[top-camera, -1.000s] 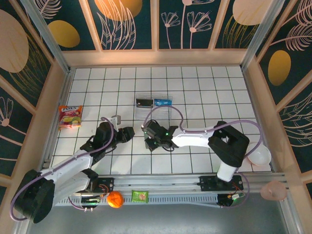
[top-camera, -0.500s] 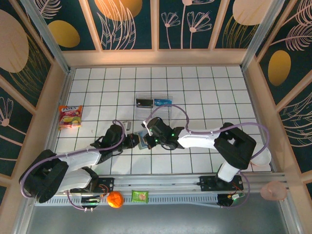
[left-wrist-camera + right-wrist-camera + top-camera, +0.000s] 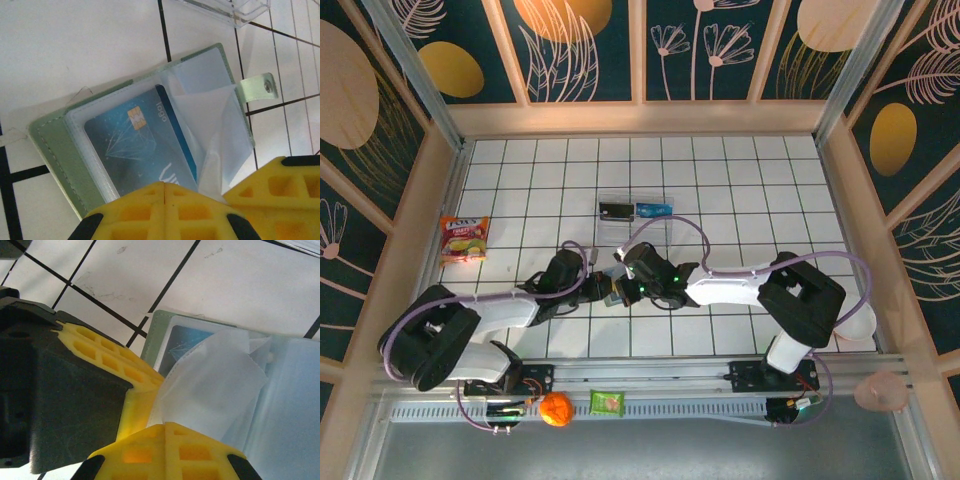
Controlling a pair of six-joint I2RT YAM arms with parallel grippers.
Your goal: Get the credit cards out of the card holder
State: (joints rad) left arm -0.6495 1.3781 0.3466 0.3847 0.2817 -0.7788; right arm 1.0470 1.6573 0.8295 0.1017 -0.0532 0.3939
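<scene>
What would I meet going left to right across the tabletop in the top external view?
Red-and-yellow snack packet → grey-green folding card holder → white round bowl.

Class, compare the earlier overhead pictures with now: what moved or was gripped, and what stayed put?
The left gripper swung right to the card holder and shut on its edge by the blue card. The right gripper stayed shut on the holder's clear sleeve; the clear tray stayed put.

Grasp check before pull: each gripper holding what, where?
Left gripper: near edge of the blue credit card, in its sleeve. Right gripper: a clear leaf of the card holder.
</scene>
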